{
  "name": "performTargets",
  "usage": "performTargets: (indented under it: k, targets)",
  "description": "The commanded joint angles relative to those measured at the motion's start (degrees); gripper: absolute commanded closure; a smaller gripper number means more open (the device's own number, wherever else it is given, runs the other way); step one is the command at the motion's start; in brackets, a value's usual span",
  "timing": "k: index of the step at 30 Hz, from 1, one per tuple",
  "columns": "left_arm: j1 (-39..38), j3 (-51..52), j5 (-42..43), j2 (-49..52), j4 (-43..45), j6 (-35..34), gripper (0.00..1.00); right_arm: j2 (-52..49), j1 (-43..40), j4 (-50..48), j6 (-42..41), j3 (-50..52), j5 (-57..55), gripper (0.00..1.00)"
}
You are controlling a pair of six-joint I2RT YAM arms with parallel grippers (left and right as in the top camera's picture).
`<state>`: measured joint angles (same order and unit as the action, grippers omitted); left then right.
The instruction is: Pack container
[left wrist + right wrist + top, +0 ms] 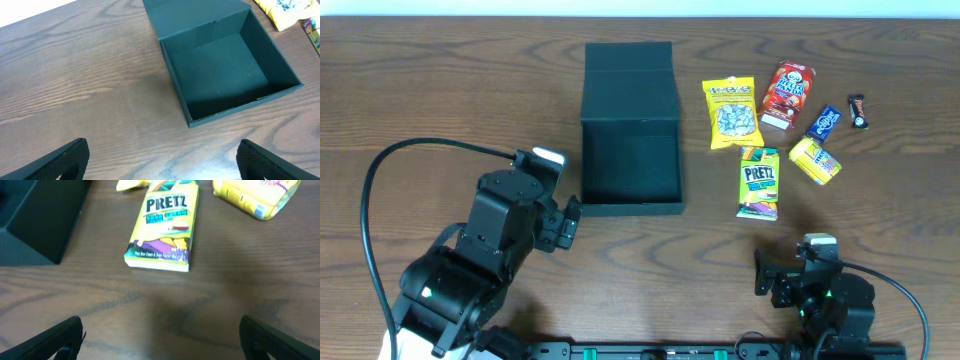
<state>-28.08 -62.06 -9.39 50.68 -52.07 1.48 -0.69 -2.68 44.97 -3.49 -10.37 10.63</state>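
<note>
The black container (pixel 630 205) stands open and empty at table centre, its flap lid (pixel 630 80) laid back flat behind it. It also shows in the left wrist view (pixel 190 117). Snack packets lie to its right: a Pretz box (pixel 758 183), also in the right wrist view (pixel 162 227), a yellow nut bag (pixel 731 112), a red packet (pixel 787 94), a blue packet (pixel 823 122), a yellow packet (pixel 814 160) and a small dark bar (pixel 859 110). My left gripper (pixel 568 222) is open and empty just left of the container's near corner. My right gripper (pixel 782 272) is open and empty, nearer than the Pretz box.
The wooden table (pixel 440 90) stretches left of the container. The left arm's black cable (pixel 380 170) loops over the near left. The right wrist view shows the container's corner (pixel 35 225) and the yellow packet (pixel 257 197).
</note>
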Motion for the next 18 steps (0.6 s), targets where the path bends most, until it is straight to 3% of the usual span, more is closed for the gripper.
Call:
performTargets:
  k: [1,3,6,10,14,18]
  targets:
    - [0.0,-0.4,0.0,-0.1,0.0,-0.4,0.05,0.4,0.3,-2.5,-0.9,0.3,0.8,0.01]
    - [0.0,-0.4,0.0,-0.1,0.0,-0.4,0.05,0.4,0.3,-6.2,-3.6,0.3,4.2,0.01]
    - [0.0,-0.4,0.0,-0.1,0.0,-0.4,0.05,0.4,0.3,-10.9,-15.3,0.3,10.7,0.01]
    - [0.0,-0.4,0.0,-0.1,0.0,-0.4,0.05,0.4,0.3,-10.3,-30.2,0.3,17.0,0.01]
    - [0.0,-0.4,0.0,-0.1,0.0,-0.4,0.05,0.4,0.3,-11.0,-34.4,0.3,17.1,0.01]
    - [0.0,-0.4,0.0,-0.1,0.0,-0.4,0.05,0.3,0.3,-17.2,-24.5,0.3,22.8,0.01]
